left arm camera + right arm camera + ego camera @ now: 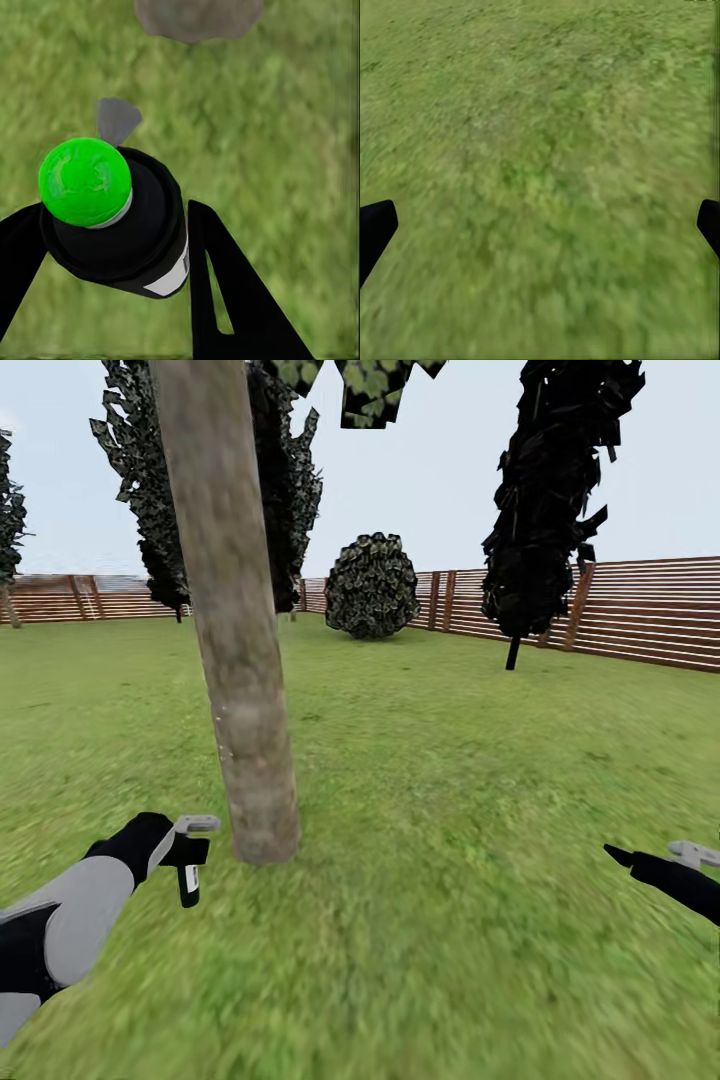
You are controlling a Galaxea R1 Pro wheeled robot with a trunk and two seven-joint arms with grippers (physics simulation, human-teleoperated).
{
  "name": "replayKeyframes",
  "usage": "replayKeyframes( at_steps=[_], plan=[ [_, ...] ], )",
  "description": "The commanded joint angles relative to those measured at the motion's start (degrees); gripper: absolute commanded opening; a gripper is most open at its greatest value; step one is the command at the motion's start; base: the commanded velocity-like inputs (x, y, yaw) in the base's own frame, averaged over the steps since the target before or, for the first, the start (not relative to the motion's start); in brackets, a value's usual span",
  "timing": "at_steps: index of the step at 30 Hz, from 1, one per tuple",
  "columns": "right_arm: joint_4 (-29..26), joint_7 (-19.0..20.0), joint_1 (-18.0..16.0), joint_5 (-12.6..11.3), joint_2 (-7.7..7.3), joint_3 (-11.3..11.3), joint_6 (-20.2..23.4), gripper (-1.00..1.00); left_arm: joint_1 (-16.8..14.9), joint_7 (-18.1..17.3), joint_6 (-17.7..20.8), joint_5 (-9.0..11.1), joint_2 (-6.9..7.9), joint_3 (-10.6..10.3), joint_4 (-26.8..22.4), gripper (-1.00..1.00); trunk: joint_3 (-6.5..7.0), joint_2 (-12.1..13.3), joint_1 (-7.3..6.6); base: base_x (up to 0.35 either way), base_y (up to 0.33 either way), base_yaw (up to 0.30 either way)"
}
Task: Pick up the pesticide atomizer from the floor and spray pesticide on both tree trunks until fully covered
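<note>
A tree trunk (235, 640), thick with mottled grey-brown bark, rises from the garden lawn (450, 760) just ahead and left of centre; its base also appears in the left wrist view (199, 16). My left gripper (188, 855) hangs low beside the trunk's base, a short way to its left, shut on the pesticide atomizer (189, 878). In the left wrist view the atomizer (112, 225) is a black can with a bright green round cap, held between the two black fingers of the left gripper (112, 217). My right gripper (650, 852) (540, 232) is open over bare grass.
Dark narrow cypress-like trees stand behind the trunk (150, 490) and at the right (560, 490). A round shrub (371, 586) sits by the brown slat fence (640, 610) that rings the lawn. Open grass stretches to the right of the trunk.
</note>
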Motion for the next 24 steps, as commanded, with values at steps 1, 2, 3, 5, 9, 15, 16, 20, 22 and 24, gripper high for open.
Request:
replayKeyframes(
  at_steps=[1,2,3,5,9,15,16,20,22,24],
  plan=[
    [0.0,0.0,0.0,0.0,0.0,0.0,0.0,1.0,0.73,-0.01,-0.54,0.01,0.01,-0.01,0.64,-1.0,0.0,0.0,0.0,0.0,-0.275,0.119],
    [0.0,0.0,0.0,0.01,0.0,0.0,0.0,1.0,1.56,-0.01,-1.51,-0.08,0.03,-0.01,1.11,-1.0,0.0,0.0,0.0,0.0,-0.164,0.202],
    [0.0,0.0,0.0,0.01,0.0,0.0,0.0,1.0,1.75,0.02,-1.74,-0.15,0.05,-0.01,1.22,-1.0,0.0,0.0,0.0,0.0,-0.105,0.223],
    [0.0,0.0,0.0,0.01,0.0,0.0,0.0,1.0,2.0,0.07,-1.92,-0.34,0.14,-0.08,1.34,-1.0,0.0,0.0,0.0,0.0,-0.044,0.15],
    [0.0,0.0,0.0,0.0,0.0,0.0,0.0,1.0,2.13,5.67,-2.15,-1.05,0.15,-0.5,1.32,-1.0,0.0,0.0,0.0,0.0,-0.009,0.033],
    [0.0,0.0,-0.01,0.0,-0.03,0.0,0.0,1.0,2.1,17.36,-1.99,-1.1,-0.6,-0.7,1.2,-1.0,0.0,0.0,0.0,0.0,-0.001,0.002],
    [0.0,0.0,0.0,0.0,-0.02,0.0,0.0,1.0,2.08,17.58,-2.0,-1.14,-1.12,-0.75,1.15,-1.0,0.0,0.0,0.0,0.0,0.0,0.0],
    [0.0,0.0,-0.01,0.0,-0.01,0.0,0.0,1.0,2.06,17.8,-1.95,-1.25,-3.17,-0.8,-0.21,-1.0,0.0,0.0,0.0,0.0,0.0,0.0],
    [0.0,-0.04,0.0,0.02,-0.04,0.0,0.0,1.0,2.06,17.0,-1.77,-1.22,-3.84,-0.8,-2.63,-1.0,0.0,0.0,0.0,0.0,0.0,0.0],
    [0.0,-0.07,-0.01,0.02,-0.05,0.0,0.0,1.0,1.92,11.97,-1.57,-1.32,-4.02,-0.86,-4.73,-1.0,0.0,0.0,0.0,0.0,0.0,0.0]
  ],
)
